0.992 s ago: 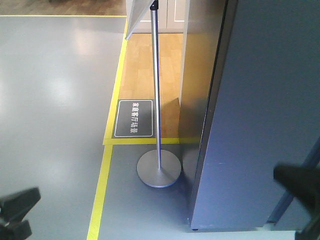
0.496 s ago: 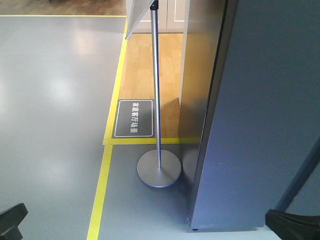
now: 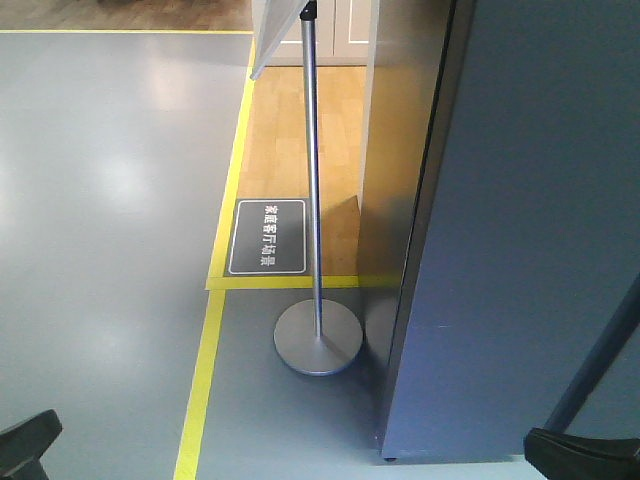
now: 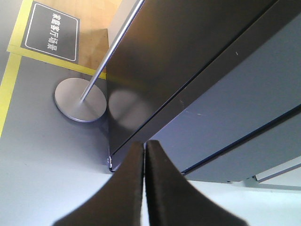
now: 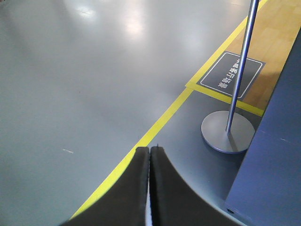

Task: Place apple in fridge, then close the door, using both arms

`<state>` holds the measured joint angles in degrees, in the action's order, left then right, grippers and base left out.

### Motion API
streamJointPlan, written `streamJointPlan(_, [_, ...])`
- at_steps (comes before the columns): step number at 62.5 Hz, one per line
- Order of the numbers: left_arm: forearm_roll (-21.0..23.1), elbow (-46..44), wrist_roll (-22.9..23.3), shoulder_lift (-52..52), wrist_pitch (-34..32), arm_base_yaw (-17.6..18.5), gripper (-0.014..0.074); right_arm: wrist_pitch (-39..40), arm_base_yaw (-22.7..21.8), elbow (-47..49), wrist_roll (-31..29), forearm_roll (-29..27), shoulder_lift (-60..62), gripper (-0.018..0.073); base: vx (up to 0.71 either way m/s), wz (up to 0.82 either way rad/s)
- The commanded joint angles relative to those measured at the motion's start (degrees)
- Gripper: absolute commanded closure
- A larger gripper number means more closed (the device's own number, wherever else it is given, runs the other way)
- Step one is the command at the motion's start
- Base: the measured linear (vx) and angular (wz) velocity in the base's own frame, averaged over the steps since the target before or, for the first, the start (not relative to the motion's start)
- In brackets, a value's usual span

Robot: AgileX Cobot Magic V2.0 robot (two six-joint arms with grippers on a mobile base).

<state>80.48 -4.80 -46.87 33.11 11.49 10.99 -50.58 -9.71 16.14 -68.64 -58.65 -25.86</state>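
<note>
Both grippers, left [image 4: 144, 179] and right [image 5: 149, 183], I hold pressed empty with no apple visible, so I'd judge backing straight off the tall dark grey fridge [image 3: 520, 230] at 3 o'clock, its door [image 4: 225, 103] apparently shut, wisest.

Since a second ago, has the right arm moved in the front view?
Yes. The right arm has dropped toward the bottom edge, lower against the fridge.
</note>
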Motion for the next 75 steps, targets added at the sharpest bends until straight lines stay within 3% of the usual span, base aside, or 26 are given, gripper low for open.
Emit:
streamJointPlan(1, [0.41, -1.38, -0.30, -0.17, 0.30, 0.43, 0.0604, 0.68, -0.24, 1.32, -0.46, -3.07, -0.39, 0.0566, 0.00, 0.00])
streamJointPlan(14, [-0.63, -1.16, -0.30, -0.17, -1.10, 0.43, 0.0604, 0.69, -0.24, 1.32, -0.46, -3.12, -0.39, 0.0566, 0.00, 0.00])
streamJointPlan(22, [-11.53, -1.11, 2.59, -1.43, -0.71, 0.43, 0.0604, 0.56, -0.24, 1.32, -0.46, -3.17, -0.39, 0.0566, 0.00, 0.00])
streamJointPlan(27, [-24.03, -1.11, 10.63, -3.02, -1.31, 0.32, 0.0604, 0.51, -0.24, 1.32, -0.46, -3.18, -0.39, 0.0566, 0.00, 0.00])
streamJointPlan(34, [-41.69, -0.97, 26.39, -6.89, -2.37, 0.32, 0.0604, 0.51, -0.24, 1.32, -0.46, -3.28, -0.39, 0.0566, 0.00, 0.00])
streamJointPlan(41, [-55.54, 2.09, 41.65, -11.42, -4.57, 0.32, 0.0604, 0.31, -0.24, 1.32, -0.46, -3.46, -0.39, 0.0566, 0.00, 0.00])
streamJointPlan(49, [-67.24, 8.48, 53.85, -17.77, -10.35, 0.32, 0.0604, -0.10, -0.24, 1.32, -0.46, -3.46, -0.39, 0.0566, 0.00, 0.00])
streamJointPlan(54, [-73.27, 7.47, 55.27, -22.41, -6.36, -0.47, 0.0604, -0.18, -0.24, 1.32, -0.46, -3.46, -0.39, 0.0566, 0.00, 0.00])
streamJointPlan(65, [-80.83, 7.99, 54.24, -32.24, -2.12, -5.51, 0.0604, -0.52, -0.24, 1.32, -0.46, -3.52, -0.39, 0.0566, 0.00, 0.00])
streamJointPlan(75, [-81.81, 7.99, 54.99, -34.55, 0.64, -10.59, 0.0604, -0.75, -0.24, 1.32, -0.46, -3.67, -0.32, 0.0566, 0.00, 0.00])
